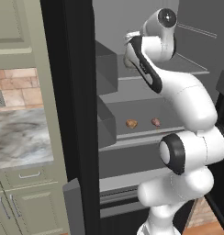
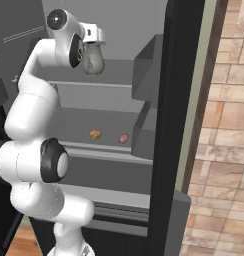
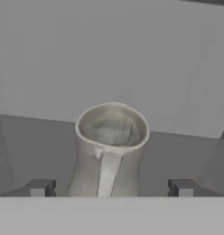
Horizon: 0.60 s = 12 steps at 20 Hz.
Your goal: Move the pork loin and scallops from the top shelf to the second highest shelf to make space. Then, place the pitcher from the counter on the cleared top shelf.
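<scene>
Pitcher [image 3: 110, 151] upright between wide-spread gripper [image 3: 111, 187] fingertips, seemingly untouched, over top shelf [image 2: 111, 77]

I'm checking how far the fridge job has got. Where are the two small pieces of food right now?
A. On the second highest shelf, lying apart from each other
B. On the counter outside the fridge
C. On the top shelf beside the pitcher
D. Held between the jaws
A: both food pieces lie apart on the second highest shelf, below the top shelf, where the pitcher is.
</scene>
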Tool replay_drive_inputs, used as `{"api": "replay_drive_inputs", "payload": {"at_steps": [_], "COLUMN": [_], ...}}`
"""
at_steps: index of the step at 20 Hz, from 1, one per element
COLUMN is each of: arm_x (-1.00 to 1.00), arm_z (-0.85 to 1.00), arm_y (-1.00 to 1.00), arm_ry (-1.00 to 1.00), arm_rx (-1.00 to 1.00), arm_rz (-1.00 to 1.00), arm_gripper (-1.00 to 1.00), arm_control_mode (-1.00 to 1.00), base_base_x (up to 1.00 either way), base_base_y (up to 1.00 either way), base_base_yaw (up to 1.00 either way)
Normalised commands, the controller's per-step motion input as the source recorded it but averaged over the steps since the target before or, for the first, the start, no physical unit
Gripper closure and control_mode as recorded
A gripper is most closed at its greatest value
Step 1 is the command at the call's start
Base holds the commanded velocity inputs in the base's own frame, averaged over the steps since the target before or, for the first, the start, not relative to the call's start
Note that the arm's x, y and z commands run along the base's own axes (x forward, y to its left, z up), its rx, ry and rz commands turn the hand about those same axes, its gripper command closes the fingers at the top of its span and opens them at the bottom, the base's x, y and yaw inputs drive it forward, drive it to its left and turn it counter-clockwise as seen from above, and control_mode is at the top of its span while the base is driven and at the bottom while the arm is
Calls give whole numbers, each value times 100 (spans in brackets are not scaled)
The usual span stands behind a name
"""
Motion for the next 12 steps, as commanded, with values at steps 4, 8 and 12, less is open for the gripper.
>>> {"api": "replay_drive_inputs", "payload": {"at_steps": [4,8,12], "arm_x": [-78,-100,-100], "arm_z": [-74,-21,0], "arm_y": [0,5,3], "arm_ry": [-30,-15,-3], "arm_rx": [-10,-2,0], "arm_rz": [0,0,0], "arm_gripper": [-100,-100,-100], "arm_control_mode": [-100,-100,-100], "base_base_x": [0,0,0], "base_base_y": [0,0,0], "base_base_yaw": [0,0,0]}}
